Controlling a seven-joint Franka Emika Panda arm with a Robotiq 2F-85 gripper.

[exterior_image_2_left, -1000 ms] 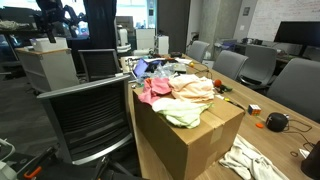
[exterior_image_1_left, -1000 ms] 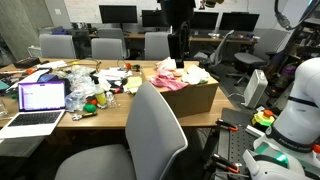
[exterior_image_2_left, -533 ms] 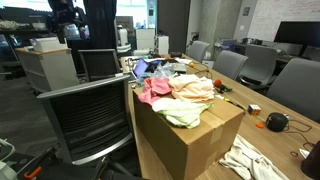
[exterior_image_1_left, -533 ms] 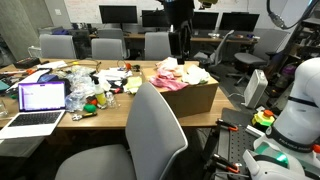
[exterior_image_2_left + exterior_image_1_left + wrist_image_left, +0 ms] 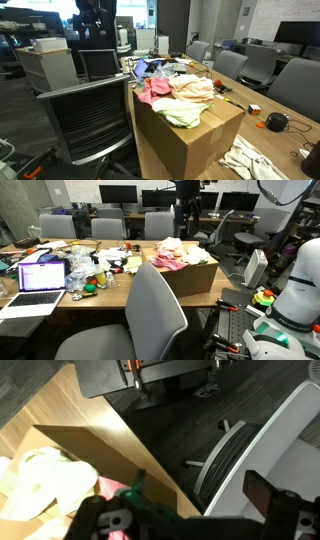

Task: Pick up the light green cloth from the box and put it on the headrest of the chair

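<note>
The closed brown cardboard box point(image 5: 190, 145) stands at the end of the long wooden table point(image 5: 110, 288), heaped with cloths; the light green cloth point(image 5: 184, 116) lies on top at the box's near corner in an exterior view, touching a pink cloth point(image 5: 153, 92) to its left and a cream cloth point(image 5: 193, 88) just beyond it; nothing is holding it. The black robot gripper point(image 5: 183, 230) hangs in the air beyond the far side of the box, clear of the cloths; in an exterior view it shows high and well to the left of the box point(image 5: 90, 30), past the dark mesh-backed office chair point(image 5: 90, 110) that stands just beside the box's left wall. In the wrist view the fingers point(image 5: 268, 495) are spread wide with nothing between them, so the pincer is released; below it lie the box's corner with a pale cloth point(image 5: 45, 480), dark floor, and a light grey chair back point(image 5: 262, 445) to the right.
</note>
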